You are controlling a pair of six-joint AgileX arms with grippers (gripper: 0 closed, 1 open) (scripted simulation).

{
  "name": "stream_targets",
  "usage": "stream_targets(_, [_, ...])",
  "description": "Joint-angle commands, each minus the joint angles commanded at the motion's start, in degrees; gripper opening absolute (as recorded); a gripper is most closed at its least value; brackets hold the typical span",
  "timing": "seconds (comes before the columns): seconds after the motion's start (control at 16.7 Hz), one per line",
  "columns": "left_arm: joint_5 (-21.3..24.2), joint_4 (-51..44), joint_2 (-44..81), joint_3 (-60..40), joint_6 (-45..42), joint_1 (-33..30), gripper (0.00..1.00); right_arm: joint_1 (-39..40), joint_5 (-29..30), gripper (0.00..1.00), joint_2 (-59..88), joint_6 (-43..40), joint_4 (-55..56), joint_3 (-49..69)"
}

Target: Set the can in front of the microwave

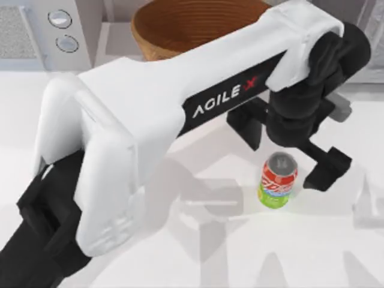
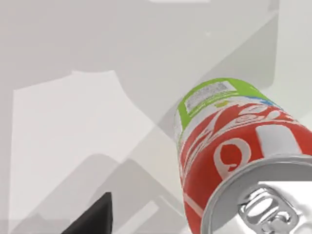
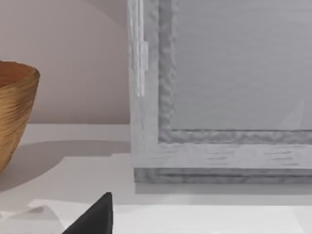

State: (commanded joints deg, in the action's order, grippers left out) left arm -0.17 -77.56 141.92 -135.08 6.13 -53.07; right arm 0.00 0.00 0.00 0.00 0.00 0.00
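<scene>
The can (image 1: 278, 180), silver-topped with a red upper band and lime-green base, stands upright right of worktop centre, well apart from the grey-white, two-knobbed microwave (image 1: 42, 33) at the far-left corner.

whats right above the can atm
The left gripper hovers over the can, black fingers spread to either side, not touching. The can stands upright on the white table, silver top exposed. The gripper's wrist covers the table behind the can.
</scene>
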Motion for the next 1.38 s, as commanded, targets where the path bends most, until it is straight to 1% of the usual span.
stream_targets(0.24, [0.00, 7.05, 0.12, 6.89, 0.05, -0.05, 1.00, 0.00, 0.00, 1.00, 0.00, 0.00, 0.00, 0.00])
stream_targets(0.54, [0.00, 7.94, 0.15, 7.77, 0.06, -0.06, 1.00, 0.00, 0.00, 1.00, 0.00, 0.00, 0.00, 0.00])
stream_targets(1.32, [0.00, 7.94, 0.15, 7.77, 0.06, -0.06, 0.02, 0.00, 0.00, 1.00, 0.00, 0.00, 0.00, 0.00])
stream_targets(1.38, [0.00, 7.94, 0.15, 7.77, 0.06, -0.06, 0.00, 0.00, 0.00, 1.00, 0.00, 0.00, 0.00, 0.00])
